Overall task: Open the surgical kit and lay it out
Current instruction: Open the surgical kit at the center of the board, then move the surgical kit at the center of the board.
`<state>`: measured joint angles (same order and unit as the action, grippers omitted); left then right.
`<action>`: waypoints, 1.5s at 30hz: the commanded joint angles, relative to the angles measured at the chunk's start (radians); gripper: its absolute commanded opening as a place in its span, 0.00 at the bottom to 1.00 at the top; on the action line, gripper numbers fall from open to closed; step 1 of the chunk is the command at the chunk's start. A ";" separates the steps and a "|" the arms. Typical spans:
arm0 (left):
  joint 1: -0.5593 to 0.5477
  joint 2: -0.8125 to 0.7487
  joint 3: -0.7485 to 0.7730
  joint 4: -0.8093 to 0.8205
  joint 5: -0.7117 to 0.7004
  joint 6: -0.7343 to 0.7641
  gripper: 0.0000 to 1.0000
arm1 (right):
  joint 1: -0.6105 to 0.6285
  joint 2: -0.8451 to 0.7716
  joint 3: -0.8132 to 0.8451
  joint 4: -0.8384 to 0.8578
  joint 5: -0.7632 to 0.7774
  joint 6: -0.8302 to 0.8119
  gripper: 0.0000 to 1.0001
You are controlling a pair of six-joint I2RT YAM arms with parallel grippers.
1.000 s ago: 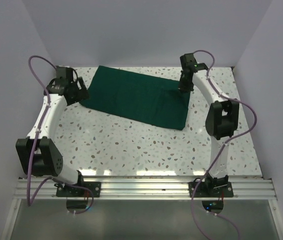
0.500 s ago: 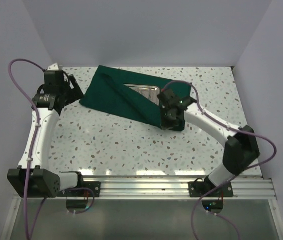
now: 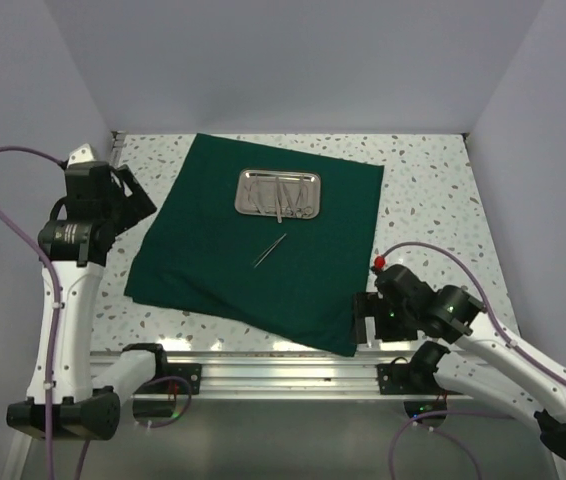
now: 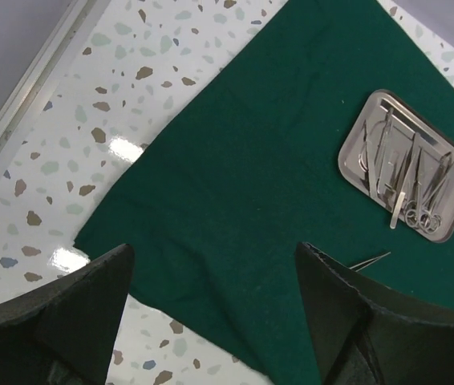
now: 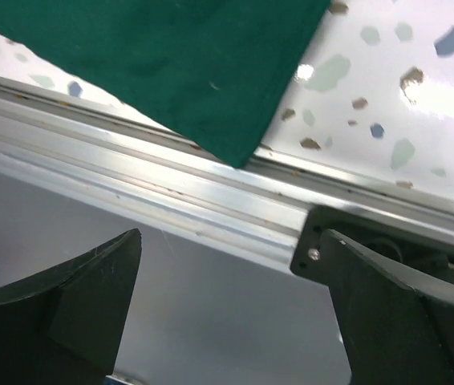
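The surgical kit lies opened out: its dark green cloth is spread flat over the table. On the far half of the cloth sits a small steel tray holding several thin silver instruments. One slender instrument lies loose on the cloth, nearer than the tray. My left gripper hovers open beside the cloth's left edge, and between its fingers I see only cloth and table. Open and holding nothing, my right gripper hangs just past the cloth's near right corner.
An aluminium rail runs along the table's near edge, and the cloth corner lies right at it. The right arm's base bracket sits close under the right gripper. Speckled tabletop shows to the right of the cloth. Walls close in on the table.
The right gripper dragged the cloth's flap from the far side to the near right corner, uncovering the tray, then opened and let go. The left arm drew back toward the near left.
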<state>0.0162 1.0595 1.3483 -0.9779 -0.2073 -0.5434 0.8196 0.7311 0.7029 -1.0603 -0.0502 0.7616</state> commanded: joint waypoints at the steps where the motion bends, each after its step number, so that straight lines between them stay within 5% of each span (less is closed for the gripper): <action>1: -0.004 -0.065 -0.006 -0.064 -0.011 -0.038 0.86 | 0.001 -0.016 0.049 -0.133 -0.030 -0.011 0.98; 7: -0.004 -0.090 -0.040 -0.082 0.009 -0.021 0.86 | 0.001 0.013 0.211 -0.165 0.046 -0.022 0.98; 15: -0.005 -0.003 -0.198 0.045 0.077 0.068 0.86 | -0.002 0.321 0.381 -0.057 0.139 -0.117 0.98; 20: -0.005 0.184 -0.198 0.158 0.080 0.117 0.86 | -0.164 0.539 0.513 0.015 0.098 -0.212 0.99; 25: -0.005 0.443 -0.103 0.248 0.077 0.163 0.86 | -0.422 0.836 0.662 0.097 0.039 -0.235 0.97; 38: 0.080 0.964 0.349 0.312 0.101 0.201 0.83 | -0.609 1.486 1.407 -0.051 0.236 -0.199 0.96; 45: 0.094 1.053 0.393 0.304 0.144 0.165 0.81 | -0.689 1.660 1.583 -0.135 0.352 -0.212 0.93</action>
<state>0.1120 2.0979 1.6985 -0.6842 -0.0959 -0.3668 0.1421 2.3516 2.2250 -1.1133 0.2264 0.5488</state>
